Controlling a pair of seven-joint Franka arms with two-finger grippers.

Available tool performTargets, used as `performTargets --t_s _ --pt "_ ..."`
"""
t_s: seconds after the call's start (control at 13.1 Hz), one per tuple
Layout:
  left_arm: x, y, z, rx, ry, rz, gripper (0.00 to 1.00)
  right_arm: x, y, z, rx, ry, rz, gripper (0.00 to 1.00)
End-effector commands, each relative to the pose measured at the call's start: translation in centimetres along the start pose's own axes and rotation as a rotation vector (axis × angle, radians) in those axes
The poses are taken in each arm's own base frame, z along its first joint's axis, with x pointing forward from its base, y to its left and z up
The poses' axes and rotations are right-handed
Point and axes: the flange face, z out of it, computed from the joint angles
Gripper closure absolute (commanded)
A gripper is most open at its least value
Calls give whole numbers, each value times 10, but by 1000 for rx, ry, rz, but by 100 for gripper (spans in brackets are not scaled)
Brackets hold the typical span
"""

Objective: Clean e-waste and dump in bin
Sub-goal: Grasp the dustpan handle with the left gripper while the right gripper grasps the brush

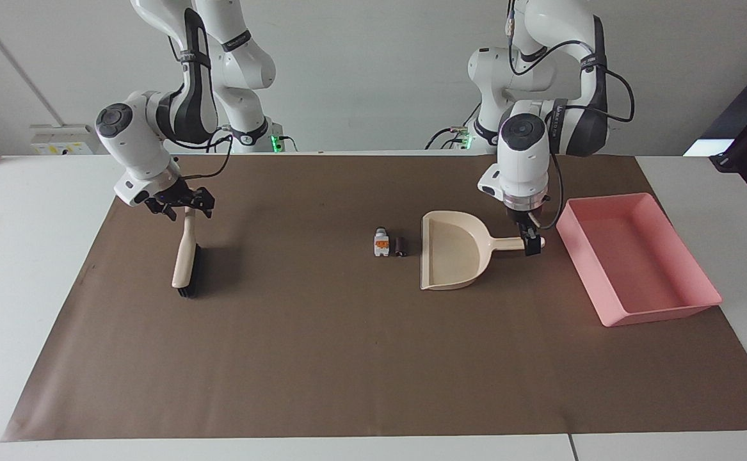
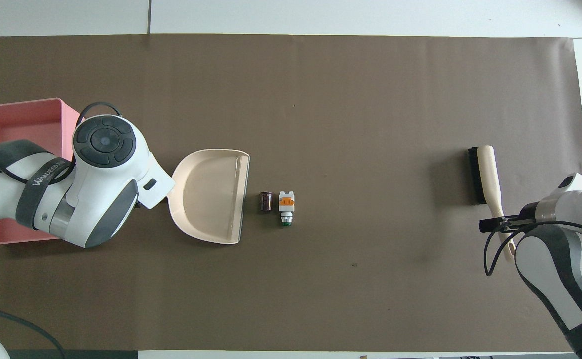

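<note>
The left gripper (image 1: 530, 243) stands at the end of the dustpan (image 1: 451, 251) handle, fingers spread above it; a firm hold is not visible. The right gripper (image 1: 181, 206), jaws wide, straddles the brush (image 1: 185, 256) handle. The pink bin (image 1: 635, 259), at the left arm's end of the brown mat (image 1: 347, 358), holds nothing. The white piece (image 1: 381, 242) and the dark cylinder (image 1: 400, 246) lie mid-mat, just beside the dustpan's mouth.

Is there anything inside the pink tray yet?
Empty. The pink tray shows only its bare floor; the white piece and dark cylinder lie beside the dustpan.
</note>
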Motion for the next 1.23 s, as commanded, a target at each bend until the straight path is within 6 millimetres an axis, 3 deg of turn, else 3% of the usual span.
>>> performTargets --t_s 0.0,0.15,0.38,0.46,0.54,0.61,0.77,0.92,1.15 --pt "8 9 18 16 -40 27 7 -3 4 3 12 16 -9 6" --pt "25 10 45 -24 -62 20 9 -6 4 6 13 10 -10 8" --pt "33 16 48 -36 -73 16 11 -10 13 6 14 12 -9 30" --pt "35 16 47 -33 -73 1 12 -10 13 6 14 12 -10 50" --pt "36 16 45 -29 -72 -10 12 -11 12 7 17 4 0 87" --pt "34 16 41 -23 -71 -20 13 -10 12 7 16 5 3 100" --pt "38 20 32 -13 -70 -23 18 -8 8 5 15 0 8 100" --pt "44 23 31 -14 -75 -36 39 -2 7 -4 20 -13 14 100" --pt "45 24 30 -15 -78 -35 52 18 -15 -60 21 -33 60 100"
